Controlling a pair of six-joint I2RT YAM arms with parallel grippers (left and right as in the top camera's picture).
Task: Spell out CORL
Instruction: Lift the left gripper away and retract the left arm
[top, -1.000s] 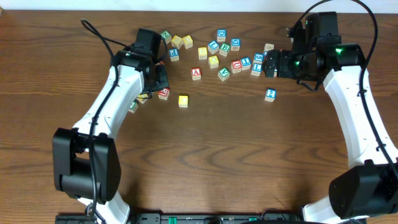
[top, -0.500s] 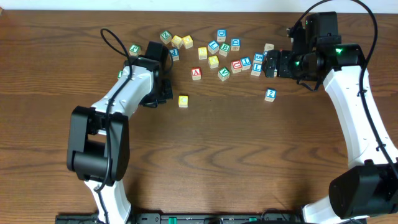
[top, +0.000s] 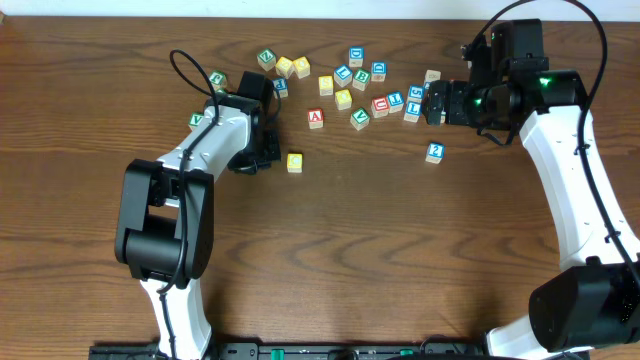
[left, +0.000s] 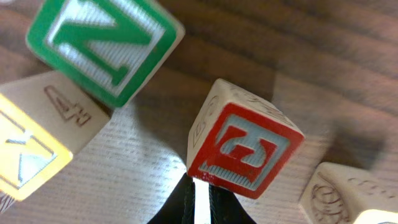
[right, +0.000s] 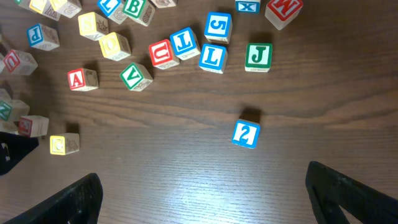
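Observation:
A yellow C block (top: 294, 161) lies alone just right of my left gripper (top: 258, 152); it also shows in the right wrist view (right: 64, 144). In the left wrist view my left gripper (left: 200, 200) is shut and empty, its tips low over the table and touching a red E block (left: 245, 149). A blue L block (right: 212, 56) lies in the scatter near my right gripper (top: 432, 103). My right gripper (right: 214, 193) is wide open, empty and above the table. I cannot pick out an O or R block.
Several letter blocks are scattered along the back (top: 345, 85). A blue "2" block (top: 434, 152) lies apart at the right. A green N block (left: 102, 43) and a yellow block (left: 25, 149) crowd the left gripper. Two green blocks (top: 217, 78) lie left of the left arm.
The left arm has swung its elbow up and to the right over the blocks beside it, hiding them and uncovering two green blocks at its left. The right arm has not moved.

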